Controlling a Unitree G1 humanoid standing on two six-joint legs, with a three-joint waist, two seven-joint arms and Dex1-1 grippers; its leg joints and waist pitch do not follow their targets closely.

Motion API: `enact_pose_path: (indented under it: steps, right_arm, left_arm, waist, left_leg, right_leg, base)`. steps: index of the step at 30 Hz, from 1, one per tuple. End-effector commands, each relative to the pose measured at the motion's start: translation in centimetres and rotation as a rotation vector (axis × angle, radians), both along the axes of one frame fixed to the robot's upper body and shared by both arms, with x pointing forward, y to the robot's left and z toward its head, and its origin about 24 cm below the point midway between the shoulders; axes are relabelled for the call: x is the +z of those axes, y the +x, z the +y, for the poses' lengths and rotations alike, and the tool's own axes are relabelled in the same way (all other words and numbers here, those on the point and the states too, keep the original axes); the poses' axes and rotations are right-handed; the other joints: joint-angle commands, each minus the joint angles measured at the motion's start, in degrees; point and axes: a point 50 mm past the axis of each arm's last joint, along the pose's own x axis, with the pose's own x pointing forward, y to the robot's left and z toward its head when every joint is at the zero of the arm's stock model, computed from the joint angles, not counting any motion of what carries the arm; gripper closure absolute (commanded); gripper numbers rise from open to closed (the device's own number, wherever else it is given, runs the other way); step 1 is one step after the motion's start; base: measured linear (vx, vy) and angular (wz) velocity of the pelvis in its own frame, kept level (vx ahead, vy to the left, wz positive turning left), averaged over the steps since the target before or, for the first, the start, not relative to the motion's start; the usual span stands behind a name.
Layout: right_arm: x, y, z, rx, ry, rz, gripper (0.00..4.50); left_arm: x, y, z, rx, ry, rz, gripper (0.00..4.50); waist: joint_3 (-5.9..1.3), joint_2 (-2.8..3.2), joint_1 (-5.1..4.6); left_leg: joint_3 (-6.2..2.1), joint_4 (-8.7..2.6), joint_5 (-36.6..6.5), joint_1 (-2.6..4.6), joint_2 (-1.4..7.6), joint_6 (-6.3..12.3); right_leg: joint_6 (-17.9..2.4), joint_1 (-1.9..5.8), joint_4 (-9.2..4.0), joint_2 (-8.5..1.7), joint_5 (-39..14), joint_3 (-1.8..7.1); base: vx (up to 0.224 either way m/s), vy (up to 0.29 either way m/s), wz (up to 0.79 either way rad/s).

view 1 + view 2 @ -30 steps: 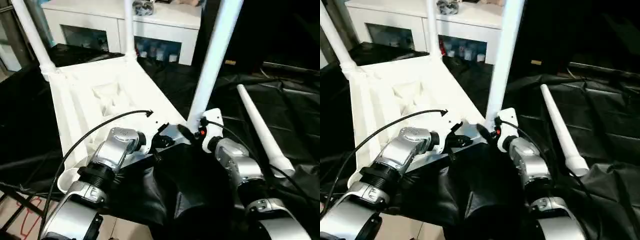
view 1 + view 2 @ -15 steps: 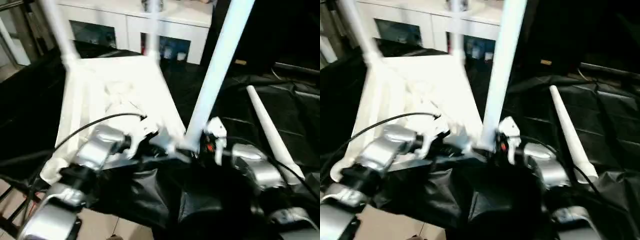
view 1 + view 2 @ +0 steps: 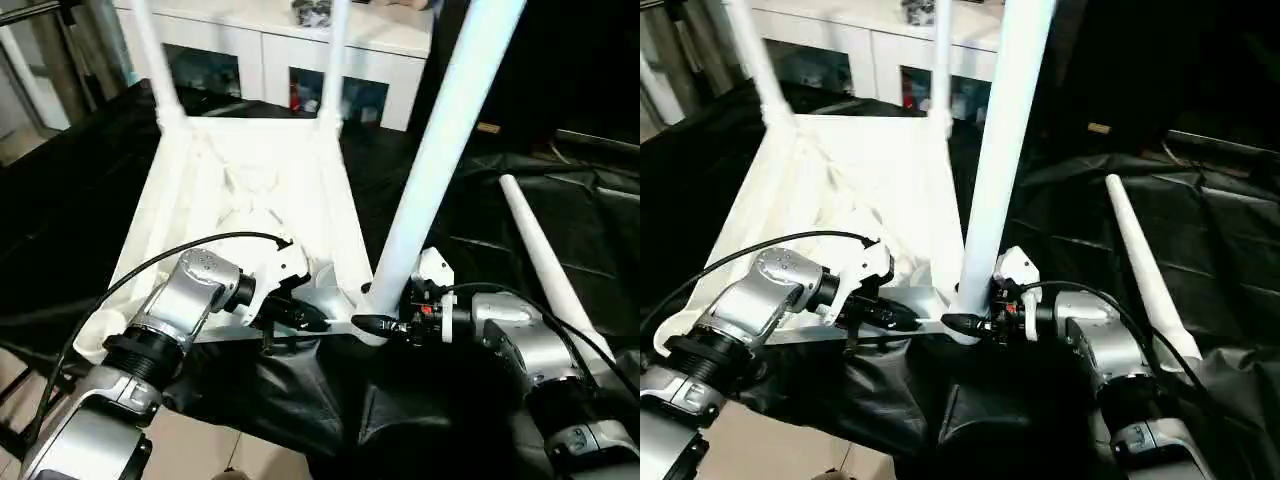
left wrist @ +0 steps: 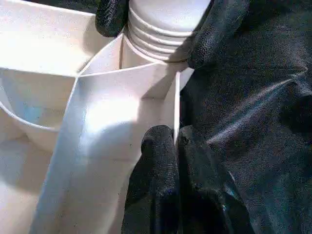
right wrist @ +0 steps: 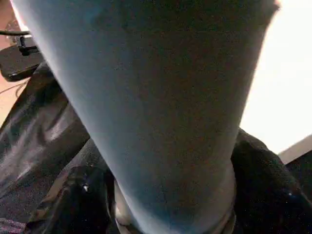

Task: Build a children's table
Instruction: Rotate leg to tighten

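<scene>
Pinching the tabletop (image 3: 300, 190) rim, left jaws shut; right jaws clasping the nearest upright leg (image 3: 440, 150) at its base.

Tabletop (image 3: 250, 190): white plastic, smooth, slight sheen, ribbed on the upturned side; legs (image 3: 445, 140) same smooth white plastic, with a ringed base on the near one. Cloth (image 3: 590, 220) on the work table: black, creased, faintly glossy like thin sheeting. Forearms (image 3: 185, 300): brushed silver metal; fingers (image 4: 156, 180): black, matt, fine pebbled grain.
</scene>
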Motion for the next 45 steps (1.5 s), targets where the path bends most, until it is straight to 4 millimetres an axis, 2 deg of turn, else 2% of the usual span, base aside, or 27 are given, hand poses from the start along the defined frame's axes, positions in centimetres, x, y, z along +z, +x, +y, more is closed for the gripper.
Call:
enact_pose_path:
  steps: [1, 2, 3, 4, 5, 6, 8, 10, 11, 13, 15, 16, 21, 25, 27, 28, 29, 30, 32, 34, 35, 39, 40, 41, 42, 43, 45]
  right_arm:
    - [-1.8, -0.8, 1.0, -0.01, -0.026, 0.066, 1.78]
    - [-2.1, -0.4, 1.1, -0.081, -0.037, 0.06, 1.79]
    - [-2.3, -0.2, 1.1, -0.11, -0.041, 0.06, 1.79]
    - [-2.7, 0.5, 1.2, -0.229, -0.059, 0.065, 1.79]
    - [-3.1, 1.0, 1.3, -0.328, -0.071, 0.076, 1.8]
    - [-3.1, 1.1, 1.3, -0.353, -0.074, 0.08, 1.8]
    - [-3.6, 1.7, 1.5, -0.486, -0.091, 0.1, 1.8]
    - [-3.8, 1.9, 1.6, -0.532, -0.097, 0.107, 1.8]
    - [-4.0, 2.0, 2.1, -0.584, -0.096, 0.123, 1.8]
    - [-4.3, 2.0, 2.8, -0.629, -0.097, 0.133, 1.8]
    - [-4.3, 2.1, 3.5, -0.657, -0.084, 0.134, 1.8]
    - [-4.3, 2.2, 3.8, -0.669, -0.078, 0.13, 1.24]
    - [-4.1, 2.6, 3.4, -0.72, -0.092, 0.089, 0.9]
    - [-2.6, 3.0, 1.2, -0.774, -0.047, 0.015, 0.9]
    - [-2.2, 3.0, 0.8, -0.774, -0.032, 0.0, 0.9]
    - [-0.8, 2.7, -0.8, -0.754, 0.04, -0.043, 0.9]
    - [-0.6, 2.6, -1.1, -0.751, 0.053, -0.051, 0.9]
    - [0.3, 2.3, -2.0, -0.739, 0.096, -0.083, 0.9]
    - [1.4, 1.9, -3.2, -0.732, 0.167, -0.112, 0.9]
    - [2.1, 1.6, -4.1, -0.73, 0.208, -0.115, 0.9]
    - [2.2, 1.4, -4.4, -0.725, 0.214, -0.116, 0.9]
    - [1.6, 0.1, -5.0, -0.64, 0.138, -0.089, 0.9]
    - [0.3, -0.2, -4.8, -0.62, 0.011, -0.053, 0.78]
    - [0.2, -0.2, -4.7, -0.62, -0.002, -0.051, 0.78]
    - [-0.1, -0.2, -4.7, -0.62, -0.029, -0.047, 0.78]
    - [-0.7, 0.0, -4.5, -0.643, -0.073, -0.016, 0.78]
    - [-1.1, 0.2, -4.3, -0.662, -0.096, 0.008, 0.78]
  left_arm:
    - [0.5, -0.3, -2.2, -0.052, -0.064, -0.024, 4.5]
    - [0.4, 0.0, -2.6, 0.005, -0.072, -0.04, 4.5]
    - [0.4, 0.1, -2.7, 0.023, -0.074, -0.044, 4.5]
    - [0.4, 0.6, -3.2, 0.094, -0.084, -0.057, 4.5]
    - [0.4, 0.9, -3.6, 0.157, -0.091, -0.057, 4.5]
    - [0.4, 1.0, -3.7, 0.169, -0.093, -0.056, 4.5]
    - [0.4, 1.3, -4.5, 0.227, -0.095, -0.06, 4.5]
    - [0.4, 1.4, -4.8, 0.25, -0.095, -0.062, 4.5]
    - [0.5, 1.8, -5.5, 0.316, -0.102, -0.067, 4.5]
    - [0.7, 2.1, -6.3, 0.373, -0.117, -0.079, 4.5]
    - [0.9, 2.2, -7.1, 0.404, -0.133, -0.082, 4.5]
    - [1.0, 2.2, -7.4, 0.403, -0.142, -0.085, 4.5]
    - [1.0, 2.1, -7.6, 0.37, -0.144, -0.113, 4.5]
    - [1.0, 2.7, -7.4, 0.395, -0.131, -0.14, 4.5]
    - [1.0, 2.8, -7.4, 0.405, -0.128, -0.144, 4.5]
    - [1.0, 3.1, -7.2, 0.431, -0.115, -0.153, 4.5]
    - [0.9, 3.2, -7.1, 0.435, -0.113, -0.154, 4.5]
    - [0.9, 3.4, -7.1, 0.452, -0.108, -0.156, 4.5]
    - [0.9, 3.6, -7.1, 0.477, -0.115, -0.168, 4.5]
    - [1.0, 3.9, -7.1, 0.499, -0.124, -0.184, 4.5]
    - [1.0, 4.0, -7.2, 0.509, -0.129, -0.193, 4.5]
    - [1.8, 4.3, -7.3, 0.517, -0.199, -0.232, 4.5]
    - [2.6, 4.3, -7.1, 0.504, -0.246, -0.223, 4.05]
    - [2.7, 4.3, -7.1, 0.5, -0.249, -0.222, 4.05]
    - [2.8, 4.3, -7.0, 0.493, -0.254, -0.221, 3.94]
    - [3.3, 4.5, -6.7, 0.509, -0.268, -0.247, 3.91]
    - [3.7, 4.7, -6.3, 0.532, -0.274, -0.277, 3.83]
  waist:
    - [-3.39, 0.59, -0.28]
    - [-3.35, 0.61, -0.31]
    - [-3.11, 0.58, -0.5]
    - [-3.11, 0.58, -0.5]
    - [-2.9, 0.85, -0.73]
    - [-2.83, 0.49, -1.37]
    - [-2.94, 0.45, -1.97]
    - [-2.88, 0.48, -2.32]
    - [-2.93, 0.48, -2.62]
    - [-2.99, 0.56, -2.63]
    - [-2.99, 0.45, -2.73]
    - [-3.01, 0.39, -2.73]
    - [-3.15, 0.49, -2.7]
    - [-3.11, 0.29, -2.46]
    - [-3.24, 0.34, -1.96]
    - [-3.24, 0.25, -1.54]
    - [-3.29, 0.11, -1.13]
    - [-3.38, -0.04, -1.19]
    - [-3.65, -0.05, -0.94]
    - [-3.79, -0.54, -1.07]
    - [-3.85, -0.72, -1.11]
    - [-3.97, -0.64, -0.72]
    - [-4.02, -0.63, -0.64]
    - [-4.09, -0.56, -0.83]
    - [-4.25, -0.53, -0.7]
    - [-4.19, -0.2, -0.87]
    - [-3.92, -0.38, -1.1]
  left_leg:
    - [0.19, -3.68, -14.0, 0.48, 1.24, 1.7]
    - [0.18, -3.73, -14.3, 0.48, 1.24, 1.47]
    - [0.11, -3.86, -16.7, 0.66, 1.14, 0.7]
    - [0.11, -3.86, -16.7, 0.66, 1.14, 0.7]
    - [0.02, -4.01, -17.9, 0.77, 1.14, -0.07]
    - [-0.37, -4.11, -19.6, 0.57, 0.81, -1.11]
    - [-0.45, -4.05, -19.6, 0.53, 0.73, -0.9]
    - [-0.44, -4.07, -19.8, 0.38, 0.67, -0.69]
    - [-0.39, -3.88, -20.3, 0.59, 0.6, -0.28]
    - [-0.22, -3.72, -20.3, 0.98, 0.68, -0.04]
    - [-0.27, -3.83, -19.8, 0.44, 0.6, 0.32]
    - [-0.24, -3.81, -19.7, 0.45, 0.59, 0.51]
    - [-0.23, -3.9, -19.0, 0.29, 0.63, 1.01]
    - [-0.06, -3.93, -18.5, 0.25, 0.64, 1.36]
    - [0.02, -3.86, -17.6, 0.39, 0.8, 1.77]
    - [0.17, -3.79, -16.3, 0.22, 0.72, 2.31]
    - [0.27, -3.68, -15.7, 0.47, 0.85, 2.93]
    - [0.18, -3.69, -14.5, -0.19, 0.73, 3.39]
    - [0.21, -3.46, -12.8, -0.26, 0.75, 3.98]
    - [0.19, -3.09, -7.9, -1.02, 0.58, 6.17]
    - [0.28, -2.91, -7.7, -0.93, 0.55, 6.46]
    - [0.36, -2.6, -5.9, -0.84, 0.6, 7.59]
    - [0.4, -2.53, -5.5, -0.78, 0.64, 7.66]
    - [0.34, -2.47, -4.0, -1.03, 0.52, 7.52]
    - [0.31, -2.35, -3.5, -0.93, 0.6, 7.4]
    - [0.25, -2.36, -3.4, -0.94, 0.73, 7.53]
    - [0.41, -2.42, -4.9, -0.91, 0.7, 7.51]
  right_leg:
    - [-13.5, 2.85, -3.74, -3.1, -11.7, 2.11]
    - [-13.3, 2.81, -3.8, -3.13, -12.4, 2.13]
    - [-12.3, 2.63, -4.28, -3.19, -16.6, 2.1]
    - [-12.3, 2.63, -4.28, -3.19, -16.6, 2.1]
    - [-11.5, 2.32, -4.54, -3.25, -19.7, 2.13]
    - [-9.4, 2.59, -4.91, -3.18, -24.9, 1.77]
    - [-8.3, 2.43, -5.26, -3.23, -26.3, 1.83]
    - [-8.0, 2.35, -5.43, -3.1, -26.8, 1.77]
    - [-7.8, 2.08, -5.69, -3.08, -27.8, 1.73]
    - [-8.2, 1.65, -5.79, -3.02, -26.6, 1.84]
    - [-8.2, 2.04, -5.57, -2.9, -25.7, 1.67]
    - [-8.1, 1.91, -5.64, -2.89, -25.6, 1.68]
    - [-8.0, 1.97, -5.57, -2.93, -24.0, 1.75]
    - [-8.5, 2.05, -5.41, -2.82, -21.8, 1.83]
    - [-8.8, 2.05, -5.22, -2.91, -20.1, 1.98]
    - [-8.6, 2.38, -5.26, -2.79, -18.5, 2.0]
    - [-8.9, 2.22, -5.06, -2.8, -16.7, 2.1]
    - [-9.1, 2.77, -4.82, -2.89, -15.7, 2.04]
    - [-9.1, 2.94, -4.61, -2.97, -13.6, 2.0]
    - [-10.3, 3.28, -3.94, -2.84, -8.0, 1.75]
    - [-10.5, 3.24, -3.89, -2.88, -7.8, 1.77]
    - [-12.0, 3.31, -3.63, -3.03, -5.7, 1.82]
    - [-12.2, 3.26, -3.54, -2.98, -4.7, 1.84]
    - [-13.1, 3.32, -3.14, -2.78, -2.4, 1.74]
    - [-13.7, 3.3, -2.91, -2.97, -1.2, 1.76]
    - [-14.7, 3.15, -2.74, -2.99, -0.1, 1.7]
    - [-14.9, 2.98, -3.07, -2.82, -1.5, 1.66]
  base:
    - [0.0, 0.0, 0.0]
    - [0.0, 0.0, 0.0]
    - [0.0, 0.0, 0.0]
    - [0.0, 0.0, 0.0]
    - [0.0, 0.0, 0.0]
    - [0.0, 0.0, 0.0]
    - [0.0, 0.0, 0.0]
    - [0.0, 0.0, 0.0]
    - [0.0, 0.0, 0.0]
    - [0.0, 0.0, 0.0]
    - [0.0, 0.0, 0.0]
    - [0.0, 0.0, 0.0]
    - [0.0, 0.0, 0.0]
    - [0.0, 0.0, 0.0]
    - [0.0, 0.0, 0.0]
    - [0.0, 0.0, 0.0]
    - [0.0, 0.0, 0.0]
    - [0.0, 0.0, 0.0]
    - [0.0, 0.0, 0.0]
    - [0.0, 0.0, 0.0]
    - [0.0, 0.0, 0.0]
    - [0.0, 0.0, 0.0]
    - [0.0, 0.0, 0.0]
    - [0.0, 0.0, 0.0]
    - [0.0, 0.0, 0.0]
    - [0.0, 0.0, 0.0]
    - [0.0, 0.0, 0.0]
